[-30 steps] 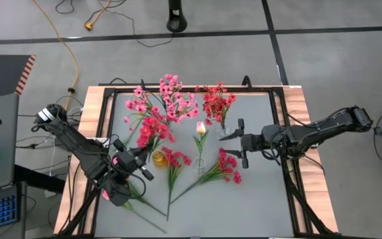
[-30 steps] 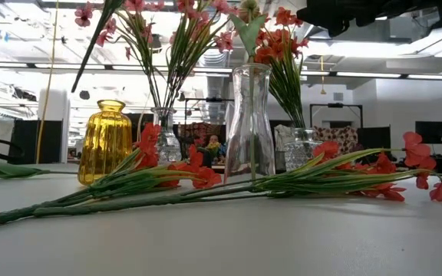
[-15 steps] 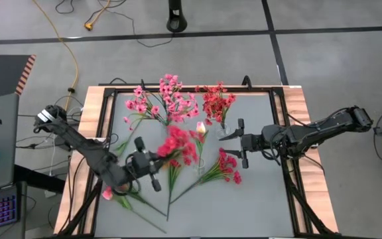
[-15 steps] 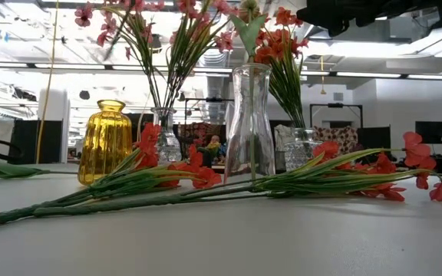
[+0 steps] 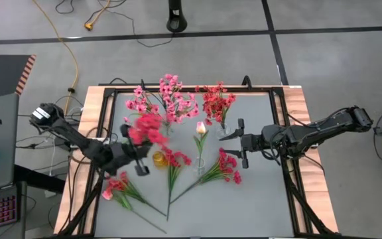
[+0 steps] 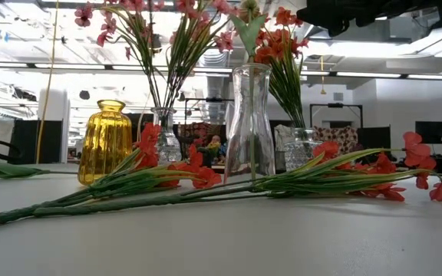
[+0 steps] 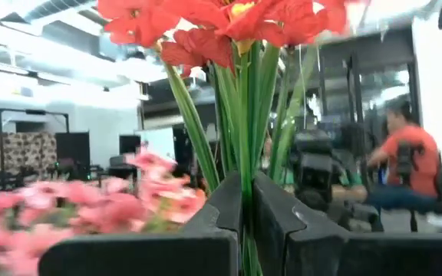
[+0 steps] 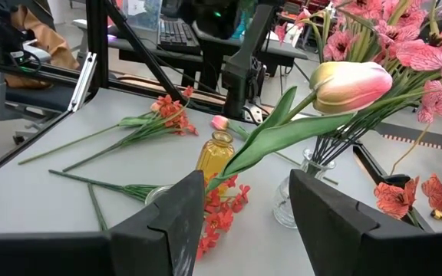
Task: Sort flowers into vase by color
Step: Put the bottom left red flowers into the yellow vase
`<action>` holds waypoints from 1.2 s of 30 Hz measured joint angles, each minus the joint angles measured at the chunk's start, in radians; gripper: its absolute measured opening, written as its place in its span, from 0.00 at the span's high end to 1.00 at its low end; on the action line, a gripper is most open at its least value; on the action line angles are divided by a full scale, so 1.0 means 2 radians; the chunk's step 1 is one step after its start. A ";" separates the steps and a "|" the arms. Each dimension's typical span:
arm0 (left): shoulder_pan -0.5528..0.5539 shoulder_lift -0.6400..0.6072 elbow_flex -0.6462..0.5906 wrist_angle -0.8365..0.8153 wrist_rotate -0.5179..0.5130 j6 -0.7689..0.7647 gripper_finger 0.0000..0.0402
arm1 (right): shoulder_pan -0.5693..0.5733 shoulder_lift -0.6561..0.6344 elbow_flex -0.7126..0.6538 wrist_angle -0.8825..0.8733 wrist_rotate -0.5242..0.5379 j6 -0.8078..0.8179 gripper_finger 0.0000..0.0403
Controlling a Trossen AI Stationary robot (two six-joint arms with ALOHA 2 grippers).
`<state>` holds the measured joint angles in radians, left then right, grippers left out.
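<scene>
Overhead and wrist views of a flower-sorting cell. The left gripper [image 5: 140, 161], at roughly nine o'clock of the table's centre, is clenched on the green stems of a red sprig [image 5: 148, 127], whose blossoms are carried in the air just beside the pink bunch [image 5: 171, 99]; the left wrist view shows the stems pinched between its fingers [image 7: 222, 205]. The right gripper [image 5: 240, 139], at about three o'clock, hangs with its jaws spread and holds nothing; in its wrist view a pale pink tulip [image 8: 351, 86] stands directly ahead in a tall clear vase [image 6: 250, 123].

Step in hand, as judged: transport of the lifted red sprig toward the yellow bottle. The red bunch [image 5: 217, 103] stands in a vase at one o'clock; the yellow bottle [image 5: 159, 158] sits just beside the gripper and looks empty. The next move calls for swinging the stem ends over the chosen neck, holding them near upright, and lowering before release.

Loose sprigs remain on the grey table [image 5: 264, 199]: one at seven o'clock [image 5: 117, 187], two more near centre [image 5: 176, 159] and toward five o'clock [image 5: 227, 166].

No brand, label or legible writing is visible.
</scene>
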<state>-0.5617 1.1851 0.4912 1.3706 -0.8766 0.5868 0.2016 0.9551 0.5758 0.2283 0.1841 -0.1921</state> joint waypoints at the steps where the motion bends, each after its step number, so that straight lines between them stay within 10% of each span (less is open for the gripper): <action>1: -0.002 -0.020 -0.014 -0.004 -0.002 0.002 1.00 | 0.000 0.000 0.000 0.000 0.000 0.000 0.46; 11: -0.005 -0.163 -0.095 -0.157 0.021 -0.131 1.00 | 0.000 0.000 0.000 0.000 0.000 0.000 0.46; 25: -0.005 -0.126 -0.103 -0.210 0.015 -0.199 0.99 | 0.000 0.000 0.000 0.000 0.000 0.000 0.46; 36: -0.005 -0.118 -0.103 -0.210 -0.103 -0.248 0.81 | 0.000 0.000 0.000 0.000 0.000 0.000 0.46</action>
<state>-0.5720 0.9485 0.2848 0.9497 -1.0816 0.0914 0.2016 0.9551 0.5758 0.2283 0.1843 -0.1921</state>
